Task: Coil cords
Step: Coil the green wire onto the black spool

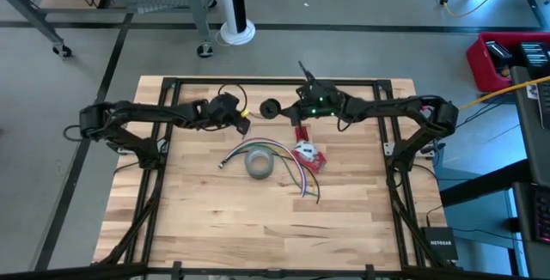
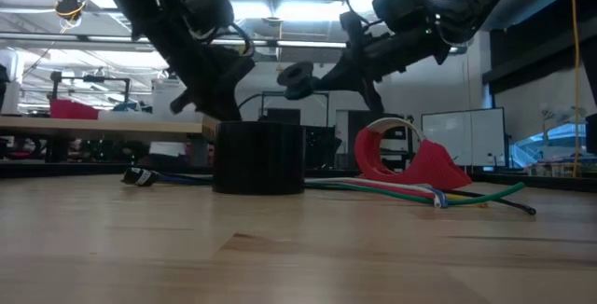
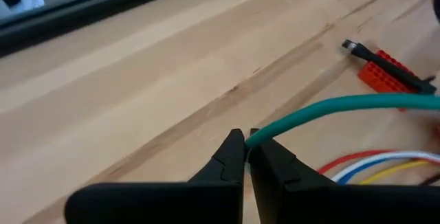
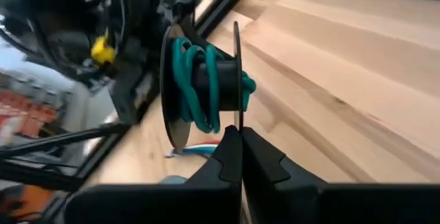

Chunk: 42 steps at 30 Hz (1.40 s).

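While left hand [image 3: 246, 148] pinches green cord [image 3: 330, 107], right hand [image 4: 240, 138] grips spool [image 4: 203, 86]

Grey tape roll [image 1: 259, 163], red dispenser [image 1: 308, 155] and loose wires [image 1: 296, 175] block mid-table; the near boards lie open.

Even overhead light falls on my pale wooden plank table [image 1: 198, 211], with only soft shadows. At table height, bright ceiling strips and windows glare behind my arms, turning them to silhouettes. My wrist cameras blur nearby black fingertips [image 3: 230, 157].
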Each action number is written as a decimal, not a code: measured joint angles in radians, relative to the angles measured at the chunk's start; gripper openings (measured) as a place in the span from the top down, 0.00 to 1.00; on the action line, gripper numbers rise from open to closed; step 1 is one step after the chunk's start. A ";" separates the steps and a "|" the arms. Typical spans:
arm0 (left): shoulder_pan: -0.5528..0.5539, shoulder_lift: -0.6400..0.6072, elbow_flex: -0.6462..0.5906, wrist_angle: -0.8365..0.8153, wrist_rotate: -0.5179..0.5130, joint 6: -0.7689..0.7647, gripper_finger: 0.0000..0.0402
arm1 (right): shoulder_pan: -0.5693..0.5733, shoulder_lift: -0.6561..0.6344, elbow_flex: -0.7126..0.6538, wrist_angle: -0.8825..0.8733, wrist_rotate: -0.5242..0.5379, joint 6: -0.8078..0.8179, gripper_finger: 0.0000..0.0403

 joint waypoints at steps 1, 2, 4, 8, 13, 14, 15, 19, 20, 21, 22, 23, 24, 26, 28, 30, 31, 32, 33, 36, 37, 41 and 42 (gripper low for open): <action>0.011 0.000 0.000 -0.002 0.013 -0.009 1.00 | 0.008 0.000 0.000 -0.006 0.021 -0.011 0.99; 0.024 0.000 0.000 -0.001 0.029 -0.020 1.00 | 0.016 0.000 0.000 -0.012 0.037 -0.022 0.99; 0.046 0.000 0.001 -0.002 0.059 -0.035 1.00 | 0.031 0.000 0.000 -0.026 0.081 -0.041 0.99; 0.077 0.000 0.016 0.010 0.122 -0.050 1.00 | 0.060 0.000 0.000 -0.074 0.187 -0.102 1.00; 0.088 0.001 0.047 0.010 0.171 -0.061 1.00 | 0.090 0.000 0.000 -0.107 0.262 -0.175 1.00; 0.088 0.001 0.054 0.010 0.173 -0.062 1.00 | 0.094 0.000 0.000 -0.109 0.271 -0.183 1.00; 0.088 0.001 0.059 0.010 0.174 -0.066 1.00 | 0.099 0.000 0.000 -0.109 0.279 -0.192 1.00; 0.088 0.013 0.082 0.012 0.174 -0.089 1.00 | 0.110 0.000 0.000 -0.109 0.279 -0.215 1.00; 0.089 0.019 0.087 0.012 0.174 -0.088 1.00 | 0.112 0.000 0.000 -0.109 0.279 -0.227 1.00; 0.089 0.028 0.094 0.012 0.174 -0.089 1.00 | 0.118 0.000 0.000 -0.109 0.280 -0.232 1.00; 0.089 0.040 0.104 0.014 0.174 -0.095 1.00 | 0.123 0.000 0.000 -0.109 0.287 -0.233 1.00; 0.089 0.052 0.112 0.015 0.174 -0.101 1.00 | 0.123 0.000 0.000 -0.110 0.297 -0.235 1.00; 0.089 0.066 0.122 0.014 0.174 -0.106 1.00 | 0.124 0.000 0.000 -0.113 0.304 -0.241 1.00; 0.090 0.097 0.148 0.013 0.191 -0.112 1.00 | 0.131 0.000 0.000 -0.126 0.312 -0.262 1.00; 0.089 0.128 0.184 0.012 0.232 -0.113 1.00 | 0.131 0.000 0.000 -0.149 0.333 -0.269 1.00; 0.089 0.153 0.218 0.013 0.279 -0.111 1.00 | 0.131 0.001 0.000 -0.177 0.351 -0.275 1.00; 0.089 0.163 0.235 0.010 0.303 -0.102 1.00 | 0.130 0.000 0.000 -0.195 0.367 -0.278 1.00; 0.089 0.168 0.252 0.004 0.327 -0.092 1.00 | 0.129 0.000 0.000 -0.212 0.386 -0.278 1.00; 0.089 0.173 0.267 -0.008 0.347 -0.083 1.00 | 0.129 0.001 0.000 -0.228 0.408 -0.278 1.00; 0.089 0.174 0.303 -0.023 0.371 -0.080 1.00 | 0.129 0.001 0.000 -0.268 0.480 -0.280 1.00; 0.089 0.174 0.311 -0.024 0.372 -0.080 1.00 | 0.129 0.001 0.000 -0.276 0.501 -0.284 1.00; 0.089 0.174 0.325 -0.026 0.388 -0.090 1.00 | 0.129 0.001 0.000 -0.282 0.558 -0.286 1.00; 0.087 0.174 0.325 -0.025 0.391 -0.100 1.00 | 0.129 0.001 0.000 -0.278 0.569 -0.286 1.00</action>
